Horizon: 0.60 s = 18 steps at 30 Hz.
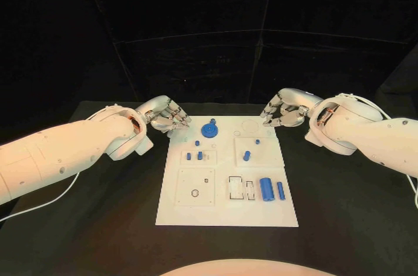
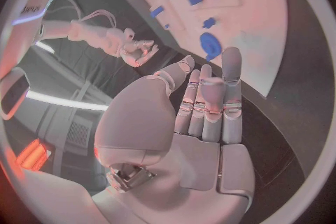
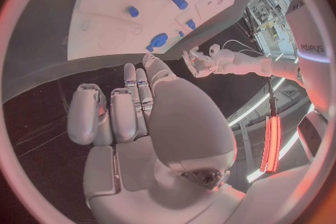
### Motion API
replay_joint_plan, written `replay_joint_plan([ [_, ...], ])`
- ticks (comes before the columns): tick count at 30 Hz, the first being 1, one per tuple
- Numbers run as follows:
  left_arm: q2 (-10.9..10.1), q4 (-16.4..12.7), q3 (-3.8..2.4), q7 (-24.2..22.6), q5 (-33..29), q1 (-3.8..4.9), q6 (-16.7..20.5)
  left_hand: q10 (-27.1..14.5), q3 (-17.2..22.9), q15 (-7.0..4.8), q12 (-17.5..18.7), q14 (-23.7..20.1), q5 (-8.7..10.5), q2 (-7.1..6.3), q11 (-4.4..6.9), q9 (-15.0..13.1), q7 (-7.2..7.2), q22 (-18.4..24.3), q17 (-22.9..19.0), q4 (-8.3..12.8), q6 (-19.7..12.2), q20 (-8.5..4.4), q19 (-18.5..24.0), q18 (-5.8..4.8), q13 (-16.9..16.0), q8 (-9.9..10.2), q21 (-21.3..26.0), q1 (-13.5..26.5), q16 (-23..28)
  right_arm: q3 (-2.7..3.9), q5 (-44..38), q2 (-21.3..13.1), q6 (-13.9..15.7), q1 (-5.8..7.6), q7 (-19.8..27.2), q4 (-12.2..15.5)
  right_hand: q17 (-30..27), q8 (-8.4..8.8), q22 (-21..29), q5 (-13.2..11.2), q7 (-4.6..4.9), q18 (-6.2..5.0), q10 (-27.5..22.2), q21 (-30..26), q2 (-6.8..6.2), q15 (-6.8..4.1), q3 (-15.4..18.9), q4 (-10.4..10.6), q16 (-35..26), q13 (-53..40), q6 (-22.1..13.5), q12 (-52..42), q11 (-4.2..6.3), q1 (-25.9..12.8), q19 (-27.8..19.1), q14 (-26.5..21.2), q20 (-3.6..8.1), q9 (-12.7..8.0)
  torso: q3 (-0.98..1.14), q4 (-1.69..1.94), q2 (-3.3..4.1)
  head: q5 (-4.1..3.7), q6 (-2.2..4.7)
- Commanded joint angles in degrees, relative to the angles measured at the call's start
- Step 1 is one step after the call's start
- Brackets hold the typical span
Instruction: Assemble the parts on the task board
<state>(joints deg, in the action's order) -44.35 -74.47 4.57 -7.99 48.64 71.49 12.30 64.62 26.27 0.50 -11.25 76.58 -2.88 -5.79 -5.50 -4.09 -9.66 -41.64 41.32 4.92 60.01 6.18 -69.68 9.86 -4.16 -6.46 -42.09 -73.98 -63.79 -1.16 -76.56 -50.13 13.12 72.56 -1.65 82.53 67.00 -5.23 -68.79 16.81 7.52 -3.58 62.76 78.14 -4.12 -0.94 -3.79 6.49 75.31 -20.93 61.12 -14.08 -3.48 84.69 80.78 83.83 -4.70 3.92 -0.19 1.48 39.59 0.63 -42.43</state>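
Left hand (image 1: 163,116): empty, fingers loosely apart, hovering just off the far-left corner of the task board (image 1: 226,212).
Right hand (image 1: 283,112): empty, fingers curled but apart, off the far-right corner.
Round blue part (image 1: 210,130): on the board between the hands, nearer the left.
Blue cylinders (image 1: 272,189): nearer the robot's body than either hand, long axes running toward the hands.
Writing: "Sharpa" on the arm (image 3: 316,48).

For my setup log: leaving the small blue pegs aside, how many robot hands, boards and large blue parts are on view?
Robot hands: 2 (left robot hand, right robot hand)
White task board: 1
Round blue disc: 1
Long blue cylinders: 2 (thick cylinder, thin cylinder)
Total: 6
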Motion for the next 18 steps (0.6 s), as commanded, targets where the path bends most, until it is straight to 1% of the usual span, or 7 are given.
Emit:
replay_joint_plan([
  [1, -0.75, -1.84, -0.01, -12.62, -30.14, 0.1, 1.88, 0.67, 0.24, -0.09, -0.63, -1.55, 0.06, 0.84, 0.16, -0.04, 0.09, 0.99, -2.92, -0.05, 0.58, 0.01, 0.96, 0.63, -0.16, -0.36, 1.37, -0.26, 1.94, -0.02, -13.66, -0.33, -1.76, -0.74, -4.07, 1.29, -0.16, 0.48, 0.24, -0.83, 0.09, -0.78, 0.26, -0.36, -0.79, 0.04, -0.63, 0.1, -0.31, 1.55, 0.24, 1.0, -0.25, 0.03, 0.15, 1.86, -0.41, -0.1, 0.01, -0.1, 0.07, -0.95, 0.41],
  [3, -1.25, -2.86, 0.01, -14.64, -35.03, 0.08, 0.6, 1.12, 0.14, -0.16, -1.14, -2.19, 0.04, 1.08, 0.33, -0.07, 0.23, 1.25, -4.03, -0.09, 0.92, -0.02, 1.3, 0.65, -0.3, -0.62, 1.84, -0.25, 2.67, -0.03, -15.96, -0.46, -1.28, -1.47, -4.89, 1.9, -0.19, 0.82, 0.35, -2.29, 0.22, -0.79, 0.51, -0.46, -1.06, 0.17, -1.42, 0.23, -0.36, 3.04, 0.21, 1.74, -0.42, 0.19, 0.14, 1.9, -0.58, -0.11, -0.01, -0.08, 0.08, -1.44, 0.55],
  [6, -1.72, -3.9, 0.05, -16.16, -38.76, 0.05, -0.6, 1.57, -0.09, -0.29, -1.7, -3.1, 0.04, 1.32, 0.56, -0.13, 0.5, 1.57, -5.71, -0.14, 1.41, -0.09, 1.68, 0.67, -0.45, -1.0, 2.41, -0.21, 3.73, -0.03, -18.27, -0.47, -0.8, -2.44, -5.6, 2.4, -0.35, 1.12, 0.39, -3.38, 0.52, -0.79, 0.88, -0.51, -1.33, 0.4, -2.77, 0.34, -0.48, 4.73, 0.23, 2.45, -0.66, 0.47, 0.18, 1.93, -0.78, -0.1, -0.06, 0.14, 0.1, -1.97, 0.61],
  [8, -1.95, -4.4, 0.09, -16.67, -40.08, 0.03, -1.02, 1.63, -0.28, -0.32, -1.9, -3.6, 0.05, 1.29, 0.6, -0.12, 0.51, 1.74, -6.68, -0.11, 1.51, -0.13, 1.85, 0.66, -0.49, -1.11, 2.7, -0.19, 4.34, -0.04, -19.09, -0.32, -0.64, -3.0, -5.8, 2.51, -0.49, 1.3, 0.37, -3.63, 0.67, -0.78, 0.84, -0.51, -1.65, 0.54, -3.39, 0.48, -0.57, 5.64, 0.1, 2.88, -0.82, 0.41, 0.21, 1.94, -0.9, -0.12, -0.03, 0.15, 0.08, -2.0, 0.63],
  [10, -2.14, -4.82, 0.12, -17.03, -40.97, 0.0, -1.33, 1.61, -0.41, -0.32, -2.0, -3.85, 0.05, 1.23, 0.59, -0.1, 0.48, 1.83, -7.16, -0.07, 1.5, -0.14, 1.94, 0.65, -0.5, -1.15, 2.86, -0.18, 4.63, -0.04, -19.6, -0.07, -0.55, -3.59, -5.87, 2.55, -0.58, 1.44, 0.44, -3.77, 0.84, -0.79, 0.66, -0.56, -1.98, 0.66, -3.84, 0.57, -0.62, 6.37, -0.13, 3.26, -0.99, 0.33, 0.2, 1.94, -1.01, -0.15, 0.01, 0.02, 0.1, -1.97, 0.69],
  [11, -2.21, -4.98, 0.13, -17.17, -41.28, -0.01, -1.42, 1.58, -0.49, -0.32, -2.04, -3.97, 0.05, 1.19, 0.58, -0.09, 0.45, 1.89, -7.37, -0.06, 1.46, -0.14, 1.99, 0.65, -0.51, -1.16, 2.95, -0.16, 4.76, -0.04, -19.77, 0.09, -0.55, -3.85, -5.85, 2.52, -0.6, 1.49, 0.47, -3.81, 0.9, -0.8, 0.6, -0.59, -2.11, 0.71, -4.03, 0.6, -0.64, 6.68, -0.23, 3.4, -1.06, 0.3, 0.19, 1.94, -1.05, -0.16, 0.01, 0.04, 0.11, -2.01, 0.69],
  [18, -2.34, -5.38, 0.18, -17.35, -42.16, -0.08, -1.91, 1.45, -0.75, -0.27, -2.24, -4.46, 0.04, 1.15, 0.53, -0.04, 0.39, 2.09, -8.3, -0.02, 1.3, -0.13, 2.14, 0.62, -0.54, -1.19, 3.29, -0.13, 5.32, -0.05, -20.01, 1.77, -1.2, -5.08, -5.55, 1.45, -0.78, 1.55, 0.67, -4.01, 1.2, -0.85, 0.49, -0.74, -2.68, 0.96, -6.11, 0.47, -0.75, 8.94, -0.86, 4.17, -1.38, 0.64, 0.13, 1.91, -1.33, -0.16, -0.03, 0.1, 0.14, -2.08, 0.66],
])
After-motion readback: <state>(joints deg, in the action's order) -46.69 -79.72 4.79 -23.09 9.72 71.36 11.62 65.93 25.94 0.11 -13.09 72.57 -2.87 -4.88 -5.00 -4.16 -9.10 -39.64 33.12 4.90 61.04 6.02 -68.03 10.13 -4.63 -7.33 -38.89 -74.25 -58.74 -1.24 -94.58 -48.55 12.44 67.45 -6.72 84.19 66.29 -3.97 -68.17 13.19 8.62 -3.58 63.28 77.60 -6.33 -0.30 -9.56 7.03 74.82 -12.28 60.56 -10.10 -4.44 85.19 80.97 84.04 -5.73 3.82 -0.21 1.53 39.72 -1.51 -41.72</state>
